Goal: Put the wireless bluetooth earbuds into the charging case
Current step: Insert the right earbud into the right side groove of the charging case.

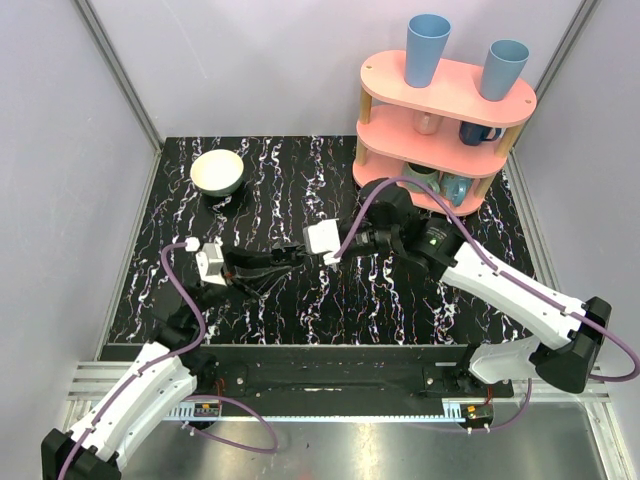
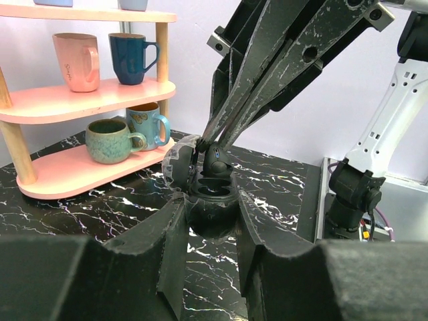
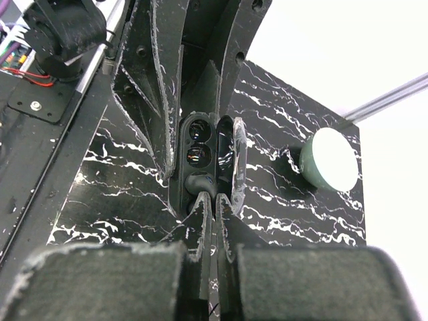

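The charging case [image 2: 212, 208] looks black, not cream, and stands open with its marbled lid [image 2: 179, 162] raised. My left gripper [image 2: 211, 217] is shut on the case body, one finger on each side, well above the table. My right gripper [image 3: 215, 199] comes in from the opposite side, shut on a small dark earbud [image 3: 198, 182] at its tips. The earbud sits over the near well of the case [image 3: 198, 144]; two further wells show dark and glossy. In the top view both grippers meet mid-table [image 1: 292, 254]. A second earbud is not visible.
A pink three-tier shelf [image 1: 445, 120] with mugs and two blue cups stands at the back right. A cream bowl [image 1: 217, 172] with a pale green outside sits at the back left; it also shows in the right wrist view [image 3: 328, 159].
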